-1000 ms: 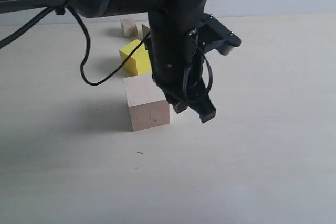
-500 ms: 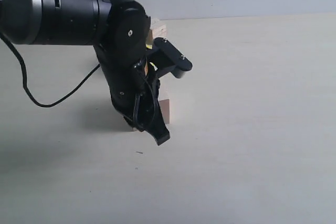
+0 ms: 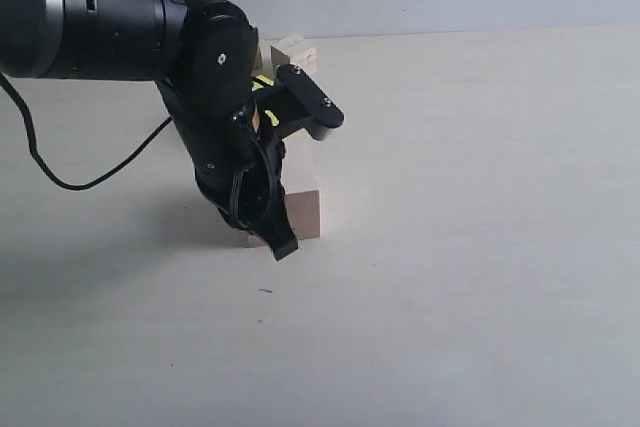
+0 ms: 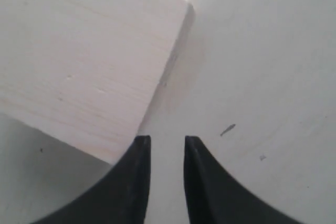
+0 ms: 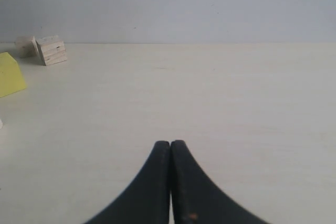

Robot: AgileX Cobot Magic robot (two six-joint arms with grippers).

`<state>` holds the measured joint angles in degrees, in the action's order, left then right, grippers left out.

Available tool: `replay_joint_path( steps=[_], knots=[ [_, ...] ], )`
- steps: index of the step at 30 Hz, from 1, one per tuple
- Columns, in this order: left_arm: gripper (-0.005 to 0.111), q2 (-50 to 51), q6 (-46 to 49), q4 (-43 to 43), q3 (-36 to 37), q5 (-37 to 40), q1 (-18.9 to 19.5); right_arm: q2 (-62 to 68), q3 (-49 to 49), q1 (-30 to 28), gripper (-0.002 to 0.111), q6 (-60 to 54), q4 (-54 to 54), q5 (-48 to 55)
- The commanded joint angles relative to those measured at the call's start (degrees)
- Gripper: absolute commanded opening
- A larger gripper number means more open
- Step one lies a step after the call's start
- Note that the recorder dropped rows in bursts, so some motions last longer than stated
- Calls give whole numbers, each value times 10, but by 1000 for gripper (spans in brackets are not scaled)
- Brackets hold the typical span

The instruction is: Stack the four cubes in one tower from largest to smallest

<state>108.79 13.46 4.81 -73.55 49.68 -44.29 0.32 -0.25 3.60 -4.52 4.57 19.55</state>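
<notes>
Cube layout: the large pale wood cube (image 3: 304,209) stands flat on the table (image 3: 480,247). In the exterior view the left arm hides most of its left half. The left gripper (image 3: 280,245) points steeply down in front of this cube, with its tip low beside the cube's front face. A black cable (image 3: 60,172) loops from the arm above the table. In the left wrist view the fingers (image 4: 137,182) stand slightly apart with a narrow gap. Only bare table shows in that gap, and nothing is pinched. One corner of the large cube lies just beside one fingertip, outside the gap; contact cannot be confirmed. A small dark mark (image 4: 227,129) lies on the table near the other finger. The right gripper (image 5: 170,144) hangs over bare table with its fingers pressed together and nothing between them. The right wrist view shows the yellow cube (image 5: 9,74) on the table, cut off by the picture's edge. One smaller pale wood cube (image 5: 52,50) and the second smaller pale wood cube (image 5: 24,45) stand just beside each other, farther back near the wall (image 5: 210,3). Each of these three cubes rests directly on the table, well apart from the right gripper.
</notes>
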Motion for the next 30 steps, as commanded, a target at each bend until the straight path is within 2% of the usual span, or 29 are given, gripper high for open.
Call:
replay_joint_path(
  steps=[1,9,14,30],
  knots=[
    [24,-1,8,4,2,-5,11,-3,3,-2,0,-1,0,-4],
    [24,-1,11,-20,2,-10,9,-3,3,-2,0,-1,0,-4],
    [24,-1,73,-97,2,-11,9,-3,3,-2,0,-1,0,-4],
    [24,-1,77,-99,2,-55,9,-3,3,-2,0,-1,0,-4]
  ],
)
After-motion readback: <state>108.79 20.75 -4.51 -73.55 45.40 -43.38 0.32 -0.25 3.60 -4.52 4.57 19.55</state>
